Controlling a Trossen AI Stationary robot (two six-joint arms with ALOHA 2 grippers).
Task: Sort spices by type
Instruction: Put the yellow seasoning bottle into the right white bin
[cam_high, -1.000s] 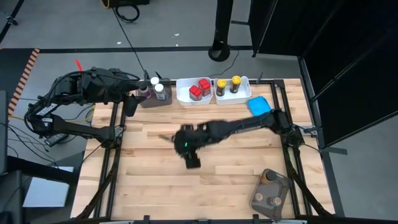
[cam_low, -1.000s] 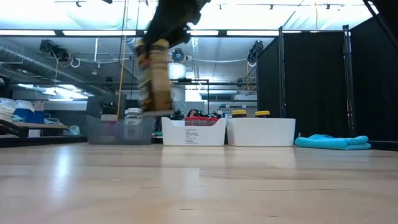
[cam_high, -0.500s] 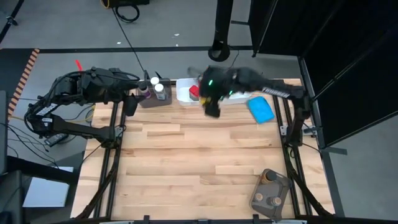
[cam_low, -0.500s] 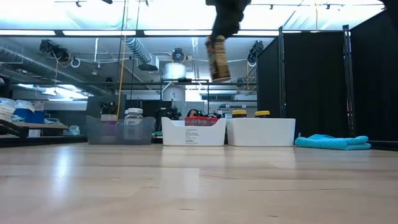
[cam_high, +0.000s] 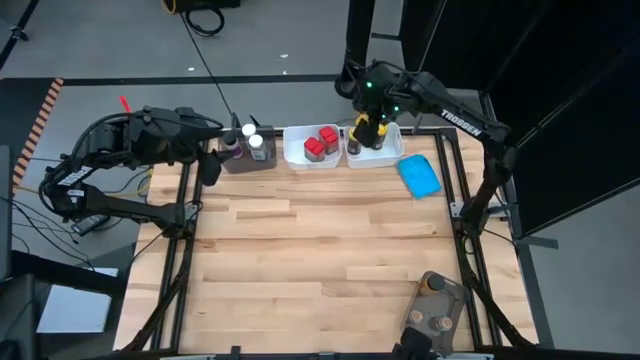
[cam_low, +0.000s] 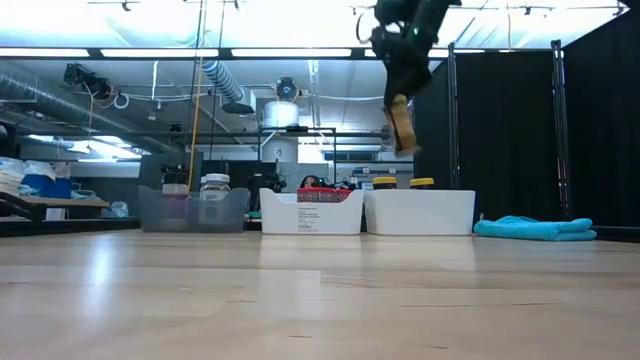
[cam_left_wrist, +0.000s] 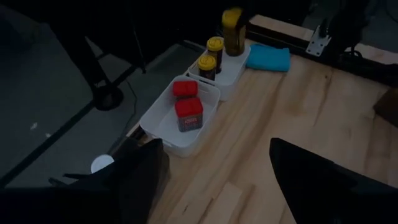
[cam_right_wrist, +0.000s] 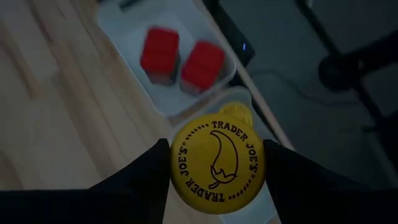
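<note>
Wooden planks are forming the bench, with a dark workshop floor showing beyond its far edge. Along that far edge, a grey bin is holding clear glass jars, a white tub beside it is holding two red-capped jars, and a second white tub next to that is holding yellow-lidded jars. The right gripper is hanging above this second tub, its fingers closed partway around a yellow-lidded spice jar, which is sitting clear of the tub in the low view. The wrist camera is looking straight onto the jar's round yellow lid, between the two dark fingers. A blue cloth is lying just beside the tub, near the bench's right edge. Another grey bin with dark-capped jars is sitting near the front right corner. The left gripper is waiting off the far left corner, beside the first grey bin, its fingers spread wide and holding nothing.
</note>
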